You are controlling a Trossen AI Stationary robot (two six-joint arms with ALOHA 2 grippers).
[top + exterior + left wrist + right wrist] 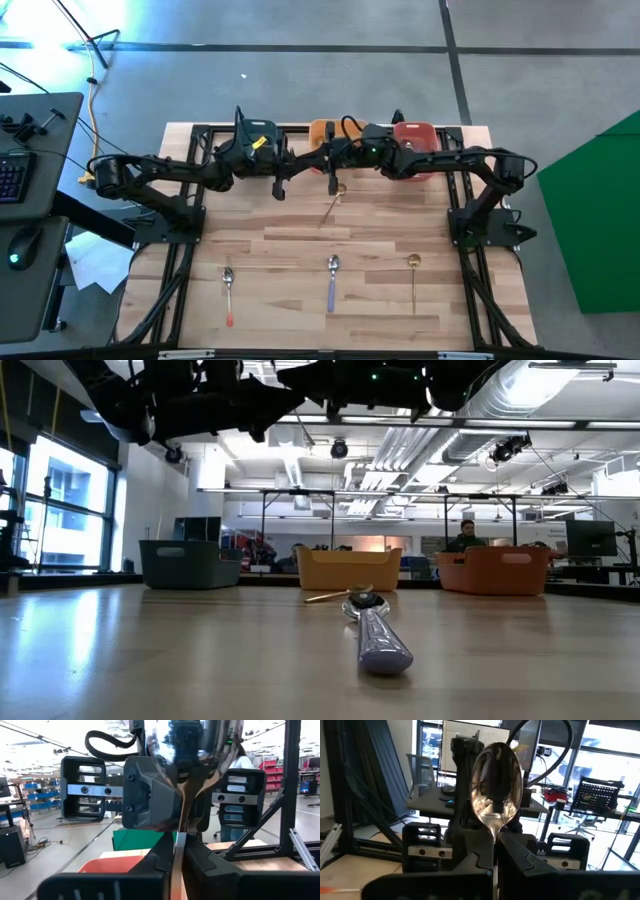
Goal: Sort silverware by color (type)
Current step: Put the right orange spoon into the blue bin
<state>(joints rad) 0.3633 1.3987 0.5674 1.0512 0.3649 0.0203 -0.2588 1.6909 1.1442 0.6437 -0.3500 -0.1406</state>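
Both arms meet high above the far middle of the worktop (300, 250), in front of the orange bin (320, 130). The right gripper (495, 842) has its fingers closed on a shiny spoon (496, 795), bowl upward. The left gripper (177, 852) faces it, its fingers pressed on a slim metal piece, apparently the same spoon. On the worktop lie a gold spoon (333, 205) at the far middle, and near the front a red-handled one (229, 295), a blue-purple one (332, 283) and another gold one (413, 280).
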